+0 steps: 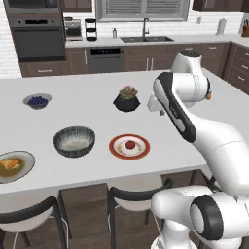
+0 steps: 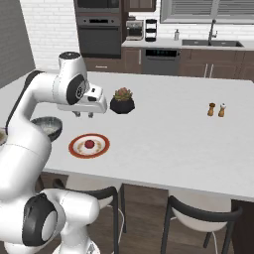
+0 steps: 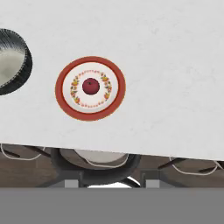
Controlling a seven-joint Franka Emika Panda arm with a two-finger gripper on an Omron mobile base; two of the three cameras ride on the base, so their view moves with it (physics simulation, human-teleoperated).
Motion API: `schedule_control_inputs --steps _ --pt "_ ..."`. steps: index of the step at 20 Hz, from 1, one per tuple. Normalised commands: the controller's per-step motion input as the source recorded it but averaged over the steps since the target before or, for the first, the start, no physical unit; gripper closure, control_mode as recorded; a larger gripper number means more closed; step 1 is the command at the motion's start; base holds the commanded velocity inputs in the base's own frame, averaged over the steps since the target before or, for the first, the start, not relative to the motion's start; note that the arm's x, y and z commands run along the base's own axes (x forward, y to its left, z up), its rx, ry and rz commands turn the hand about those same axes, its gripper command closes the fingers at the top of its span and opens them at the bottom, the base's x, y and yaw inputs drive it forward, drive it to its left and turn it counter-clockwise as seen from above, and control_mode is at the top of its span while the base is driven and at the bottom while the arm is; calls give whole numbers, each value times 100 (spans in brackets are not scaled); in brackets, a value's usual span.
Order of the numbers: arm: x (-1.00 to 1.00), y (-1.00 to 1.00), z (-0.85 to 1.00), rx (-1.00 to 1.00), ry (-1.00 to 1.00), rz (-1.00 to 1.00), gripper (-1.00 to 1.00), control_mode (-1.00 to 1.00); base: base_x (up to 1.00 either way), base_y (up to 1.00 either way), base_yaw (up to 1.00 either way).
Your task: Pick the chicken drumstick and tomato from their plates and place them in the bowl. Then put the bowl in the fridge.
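White bench [image 1: 97, 104], wide and flat. Near edge, far left: grey-rimmed plate [image 1: 25, 156] bearing the drumstick [image 1: 10, 164]. Right of that, just apart: speckled bowl [image 1: 74, 141], upright. Further right, near the edge: red-rimmed plate [image 1: 129, 147] with the tomato [image 1: 130, 144] at its centre. Farther back, left: small bowl of berries [image 1: 37, 101]. Farther back, behind the red-rimmed plate: black pot [image 1: 127, 102] with a succulent. Well off to the right: two shakers [image 2: 217, 109], side by side.

white island counter [image 1: 97, 92], dark cabinets [image 1: 146, 61], window [image 1: 141, 8]
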Motion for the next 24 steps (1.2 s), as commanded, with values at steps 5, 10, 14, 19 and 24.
schedule_control_inputs --steps 5,10,14,19,24 --pt "-3 33 -24 0 -9 -3 -100 -100 0 0 0" --pt "82 93 -68 -2 -2 -9 -100 -100 0 0 0" --pt "95 51 -74 -2 9 -3 -100 -100 0 0 0" --pt "77 0 -62 3 10 0 -100 -100 0 0 0" --pt "57 -4 -68 6 16 2 -100 -100 0 0 0"
